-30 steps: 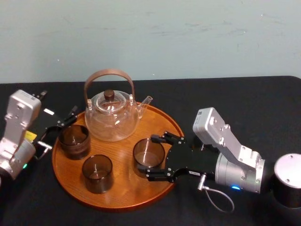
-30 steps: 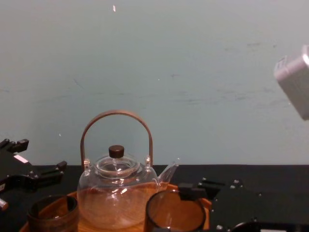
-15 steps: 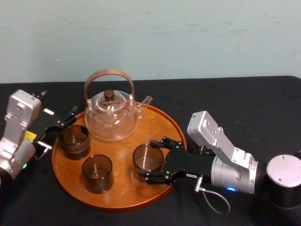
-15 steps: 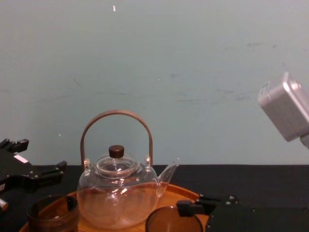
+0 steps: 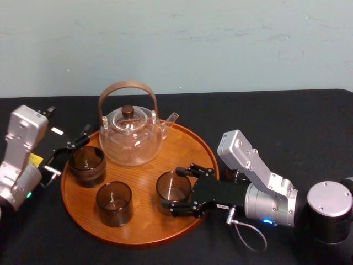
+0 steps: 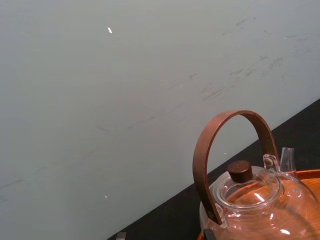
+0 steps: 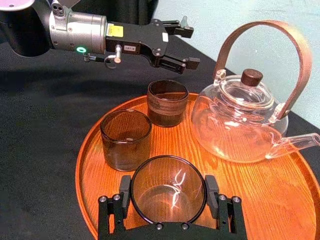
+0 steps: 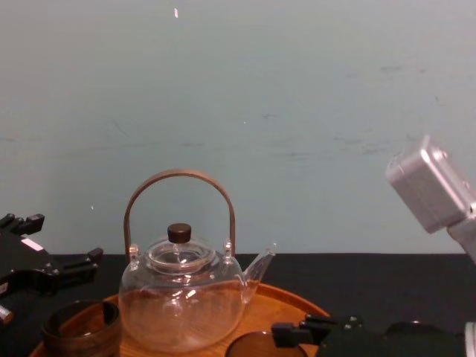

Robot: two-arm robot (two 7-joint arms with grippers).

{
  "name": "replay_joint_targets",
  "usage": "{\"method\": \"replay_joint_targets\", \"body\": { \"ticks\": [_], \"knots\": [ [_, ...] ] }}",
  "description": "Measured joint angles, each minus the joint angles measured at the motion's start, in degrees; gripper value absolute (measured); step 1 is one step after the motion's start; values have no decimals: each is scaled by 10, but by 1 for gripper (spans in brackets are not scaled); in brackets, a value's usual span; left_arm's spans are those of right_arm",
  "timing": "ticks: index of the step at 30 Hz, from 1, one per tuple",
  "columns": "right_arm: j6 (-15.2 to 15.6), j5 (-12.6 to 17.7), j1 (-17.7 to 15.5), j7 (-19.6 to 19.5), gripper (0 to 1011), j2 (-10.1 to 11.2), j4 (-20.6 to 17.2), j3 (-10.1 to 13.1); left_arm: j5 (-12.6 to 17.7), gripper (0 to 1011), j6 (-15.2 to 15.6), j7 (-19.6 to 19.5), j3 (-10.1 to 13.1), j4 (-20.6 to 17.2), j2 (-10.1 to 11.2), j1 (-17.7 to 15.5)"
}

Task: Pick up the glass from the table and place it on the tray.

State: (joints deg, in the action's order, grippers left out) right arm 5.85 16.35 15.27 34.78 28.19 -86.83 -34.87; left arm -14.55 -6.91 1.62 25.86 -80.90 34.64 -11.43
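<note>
Right gripper (image 5: 172,187) pinched the brown glass (image 5: 174,184) at the tray (image 5: 187,144), lower middle; you needed to set it flat, then open slowly; left gripper (image 5: 70,120) spread, far left

Right gripper clasps a glass; left gripper waits spread.

The right gripper (image 5: 174,189) lies low and nearly level, reaching out toward the robot's left. Its two black fingers (image 7: 125,191) press on opposite sides of the glass (image 7: 167,200), which sits upright between them. Straight behind the gripper comes the silver wrist (image 5: 273,205), showing a small blue light on its underside, and a grey box rises at a slant above it. The left gripper (image 7: 186,47) is held level and points toward the robot's right, its two fingers spread apart with nothing between them. Behind it the left arm's silver wrist (image 7: 75,32) shows a green light.
</note>
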Motion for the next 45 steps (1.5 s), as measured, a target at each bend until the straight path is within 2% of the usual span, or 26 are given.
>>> {"method": "replay_joint_targets", "body": {
  "ticks": [45],
  "knots": [
    [10,-2,5,-7,903,-5,19,-5,0,1001,0,0,0,0,0,0]
  ]
}}
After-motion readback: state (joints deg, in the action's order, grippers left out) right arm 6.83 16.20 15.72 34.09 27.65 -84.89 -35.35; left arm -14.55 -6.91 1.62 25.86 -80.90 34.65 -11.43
